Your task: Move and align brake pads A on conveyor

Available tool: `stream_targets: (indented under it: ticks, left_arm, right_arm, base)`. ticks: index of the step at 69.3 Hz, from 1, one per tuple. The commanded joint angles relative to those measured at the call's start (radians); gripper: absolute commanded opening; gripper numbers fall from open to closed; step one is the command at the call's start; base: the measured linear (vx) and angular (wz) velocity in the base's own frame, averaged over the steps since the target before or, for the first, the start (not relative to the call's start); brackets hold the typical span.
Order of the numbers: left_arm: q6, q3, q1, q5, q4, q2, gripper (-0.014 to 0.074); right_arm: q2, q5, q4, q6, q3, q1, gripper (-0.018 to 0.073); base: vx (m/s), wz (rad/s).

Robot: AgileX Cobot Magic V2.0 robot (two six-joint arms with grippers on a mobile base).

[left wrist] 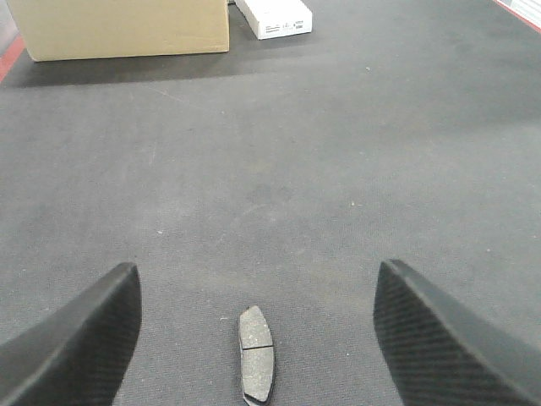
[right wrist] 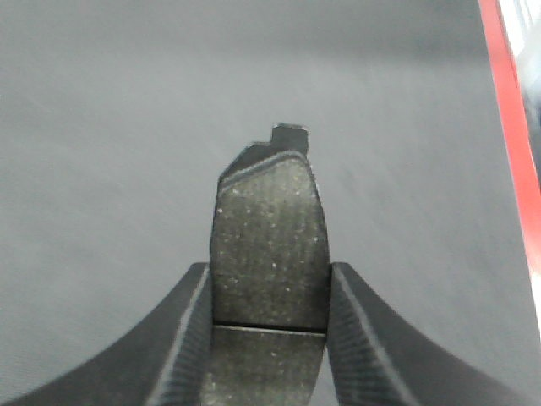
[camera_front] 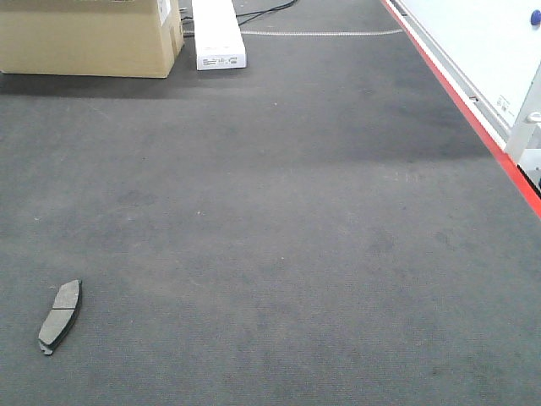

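Clamping brake pad (right wrist: 269,211), right tool (right wrist: 269,271), white box (camera_front: 218,32) label unreadable

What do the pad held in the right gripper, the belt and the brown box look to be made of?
Pad in the right gripper: grey, matte, speckled face, probably pressed friction compound; the dark tab on top looks like metal backing. Belt: dark grey, matte, fine weave-like texture, likely fabric or rubber. Box: plain tan, dull, likely cardboard.
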Motion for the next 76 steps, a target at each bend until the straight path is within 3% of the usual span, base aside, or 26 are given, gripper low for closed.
stream_targets:
  ticks: [1,12,37,76]
  left_arm:
    - [0.002,-0.023,-0.003,-0.07,-0.012,0.005,0.0535]
    - [0.002,-0.023,-0.003,-0.07,-0.012,0.005,0.0535]
    - [0.002,-0.023,-0.003,-0.07,-0.012,0.005,0.0535]
    - [0.002,-0.023,-0.003,-0.07,-0.012,0.005,0.0535]
  right_arm:
    - [0.108,-0.081,-0.065,0.032,-0.031,-0.002,-0.0003]
    - [0.313,-0.069,-0.125,0.045,-0.031,-0.002,-0.0003]
    - [0.637,-0.139,-0.155,0.042,-0.031,-0.003,-0.0003]
    - [0.797,-0.279,-0.207,0.041,-0.031,-0.003,-0.0003]
  base:
    - [0.0,0.0]
    - [0.0,0.0]
    - [0.0,0.0]
    - [0.0,0.0]
